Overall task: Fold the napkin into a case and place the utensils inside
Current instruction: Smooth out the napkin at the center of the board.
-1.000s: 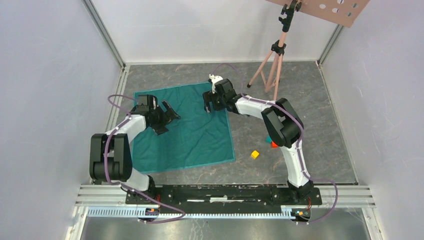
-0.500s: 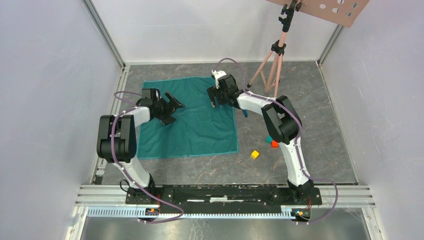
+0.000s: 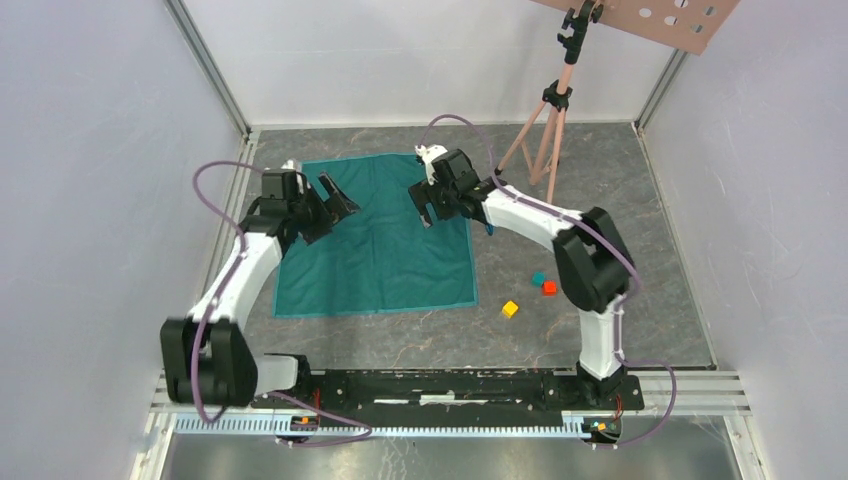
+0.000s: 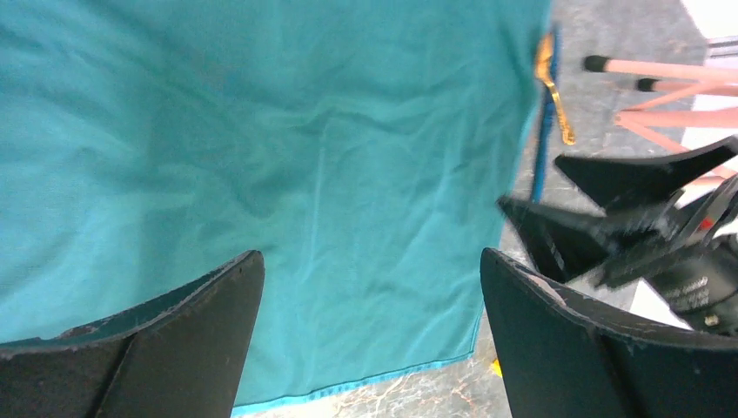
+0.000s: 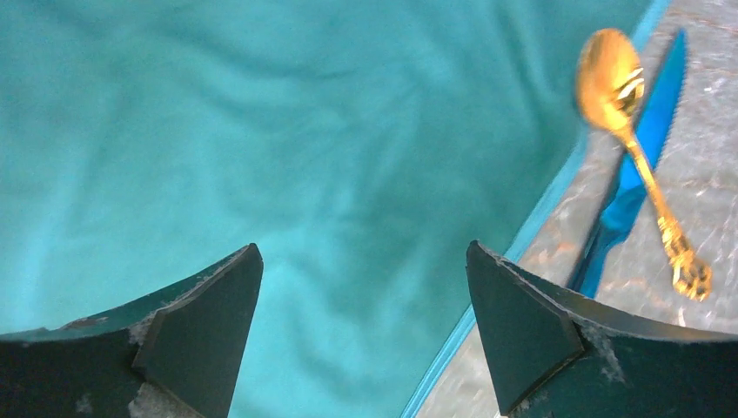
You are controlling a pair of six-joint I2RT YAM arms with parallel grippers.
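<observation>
Table (image 3: 620, 200): grey, stone-patterned, walled in on three sides

Napkin (image 3: 390, 250): lies flat and unfolded on the left half of the table, lightly wrinkled. No case formed yet, so I judge the task is at its very start

Left gripper (image 3: 338, 196): jaws spread wide, nothing between them, over the napkin's far-left part

Right gripper (image 3: 424, 212): jaws also spread and empty, over the far-right part, close to the cloth's right hem. The left wrist view shows it near the left gripper

Tripod (image 3: 545, 130): stands at the far right, just beyond the right forearm

Utensils: the gold spoon (image 5: 640, 157) lies across the blue knife (image 5: 613, 222) on bare table, just beside the right hem. The right forearm passes over them in the top view

Cubes: yellow (image 3: 510, 309), red (image 3: 549, 288) and teal (image 3: 538, 278) sit off the napkin's near-right corner

Risks, as I judge them:
- thin flat cloth gives the fingers little to catch, so a pinch may close on nothing or drag the whole sheet
- a dragged or swung right hem could knock the spoon off the knife or bury both
- both arms working the same far edge could collide
- the crossed utensils may shift together when one is picked
- the right elbow could clip a tripod leg
</observation>
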